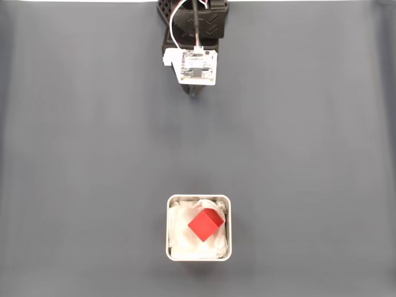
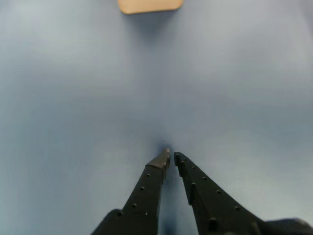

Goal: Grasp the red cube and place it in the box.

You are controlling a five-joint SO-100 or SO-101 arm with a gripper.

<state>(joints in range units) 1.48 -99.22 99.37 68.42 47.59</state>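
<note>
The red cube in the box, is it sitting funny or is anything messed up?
A little funny: the red cube lies turned cornerwise to the box, resting on the crumpled white lining. Nothing looks spilled or broken. The gripper is far back from the box, nearly closed and holding nothing.

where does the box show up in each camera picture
Fixed view: the box sits bottom centre on the grey table, with the red cube inside it.
Wrist view: the box is cut off at the top edge, far ahead of the end effector.
Shared landmark: the box's pale rim.
</note>
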